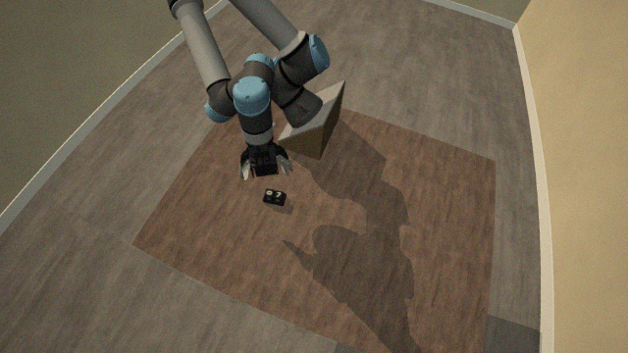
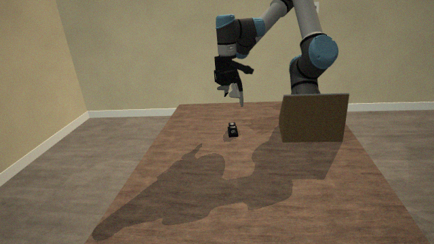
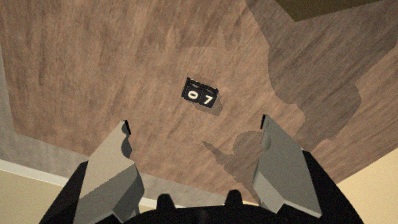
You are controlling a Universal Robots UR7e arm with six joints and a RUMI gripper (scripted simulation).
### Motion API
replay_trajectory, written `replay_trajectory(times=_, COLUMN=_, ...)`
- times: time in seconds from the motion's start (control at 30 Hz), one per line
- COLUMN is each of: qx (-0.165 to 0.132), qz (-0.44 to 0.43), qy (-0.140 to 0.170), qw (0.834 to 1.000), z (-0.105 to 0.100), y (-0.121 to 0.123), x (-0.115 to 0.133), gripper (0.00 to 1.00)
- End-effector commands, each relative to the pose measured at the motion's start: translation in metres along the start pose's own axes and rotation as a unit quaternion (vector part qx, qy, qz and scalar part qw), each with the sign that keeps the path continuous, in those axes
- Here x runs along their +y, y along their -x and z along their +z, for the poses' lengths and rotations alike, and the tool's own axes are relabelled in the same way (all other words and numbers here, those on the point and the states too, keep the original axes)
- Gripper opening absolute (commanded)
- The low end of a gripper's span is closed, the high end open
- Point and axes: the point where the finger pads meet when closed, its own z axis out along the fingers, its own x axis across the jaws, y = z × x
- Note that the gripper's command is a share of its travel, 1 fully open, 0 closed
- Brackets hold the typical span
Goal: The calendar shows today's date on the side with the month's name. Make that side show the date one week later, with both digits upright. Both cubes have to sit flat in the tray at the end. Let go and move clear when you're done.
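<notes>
The calendar [image 1: 275,196] is set on the brown wooden table top [image 1: 442,206], a small black block in which two cubes are seated side by side. In the wrist view its upper faces are read as "0" [image 3: 192,94] and "7" [image 3: 207,99]; from the top view only the 7 [image 1: 278,194] is clearly made out, and in the exterior view a single digit, seemingly a 6 or 9, is seen on the side turned to that camera. The month's name cannot be made out in any view.

The gripper [image 1: 265,168] is held in the air well above the calendar and a little to the side of it, toward the arm's base; no contact is made. In the wrist view the calendar [image 3: 200,93] is seen beyond and between the two pale fingers, nearer the middle than either tip. The fingers are spread fully apart and nothing is held between them. In the exterior view the gripper [image 2: 234,94] is seen pointing downward, with the calendar [image 2: 232,129] lower on the table.

The tan pedestal block [image 2: 313,116] carrying the arm is placed on the table well apart from the calendar. The arm's broad shadow [image 2: 203,190] is cast across the wood beyond the calendar. Grey flooring [image 1: 74,275] surrounds the table, bordered by a pale baseboard [image 2: 129,112] and beige walls. Nothing is seen between the gripper and the calendar.
</notes>
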Motion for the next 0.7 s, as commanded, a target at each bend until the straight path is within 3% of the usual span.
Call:
replay_trajectory(times=0.0, qx=-0.003, qz=0.087, qy=-0.003, qw=0.996, z=0.0026, y=-0.0009, x=-0.0003, gripper=1.00)
replay_trajectory(times=0.1, qx=-0.003, qz=0.094, qy=-0.003, qw=0.996, z=0.0028, y=-0.0010, x=-0.0003, gripper=1.00)
replay_trajectory(times=0.23, qx=-0.003, qz=0.165, qy=-0.003, qw=0.986, z=0.0052, y=-0.0018, x=-0.0003, gripper=1.00)
replay_trajectory(times=0.5, qx=-0.003, qz=0.282, qy=-0.002, qw=0.960, z=0.0092, y=-0.0029, x=0.0004, gripper=1.00)
replay_trajectory(times=0.57, qx=-0.003, qz=0.324, qy=-0.002, qw=0.946, z=0.0106, y=-0.0032, x=0.0008, gripper=1.00)
replay_trajectory(times=0.67, qx=-0.003, qz=0.327, qy=-0.002, qw=0.945, z=0.0108, y=-0.0032, x=0.0008, gripper=1.00)
